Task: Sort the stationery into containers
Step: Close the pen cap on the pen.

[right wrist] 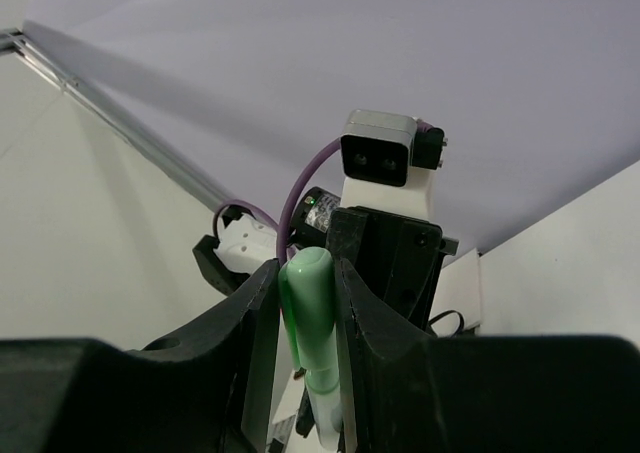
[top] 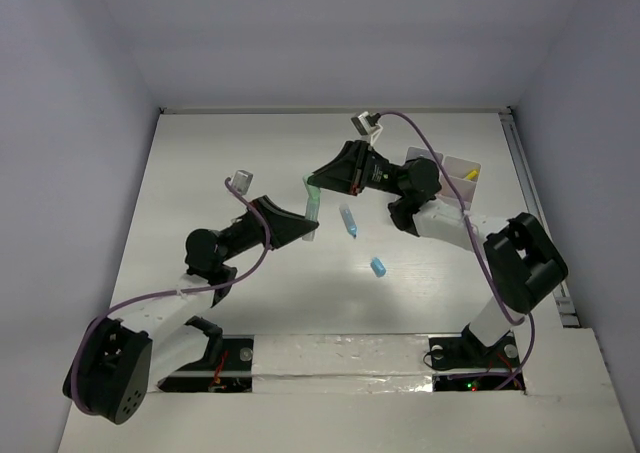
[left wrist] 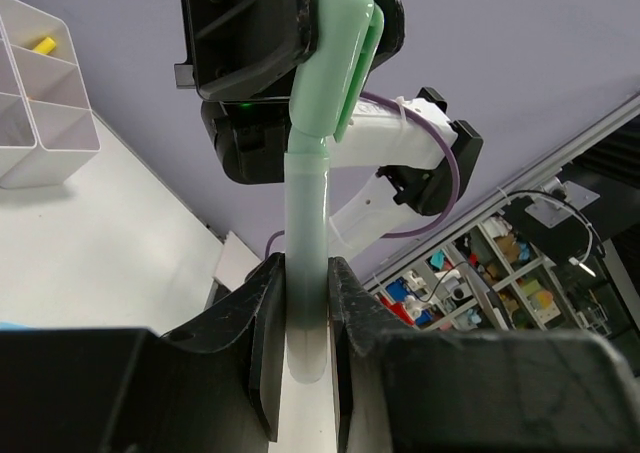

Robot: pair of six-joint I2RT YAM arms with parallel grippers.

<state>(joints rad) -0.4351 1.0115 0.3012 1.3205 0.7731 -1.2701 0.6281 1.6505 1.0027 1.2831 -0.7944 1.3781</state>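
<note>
Two arms, two end effectors, one shared object.

Far left: left end effector (top: 311, 236), pinching the pale lower barrel of the single mint-green marker (top: 313, 209), barrel squeezed between both black fingers (left wrist: 268, 325) in the left wrist view.

Marker held off the counter (top: 200, 173), over its middle, steeply tilted.

At the marker's other end: right end effector (top: 319, 185), clamped on the green cap, one finger on each side.

Just right of that: one blue marker (top: 348, 220), lying flat on the counter, touching nothing.

Nearer and further right: one small blue piece (top: 379, 266), alone, apart from the marker.

Far right, toward the back: one cluster of white containers (top: 452, 165), divided into compartments, with one yellow item (top: 471, 175) inside a compartment.
</note>
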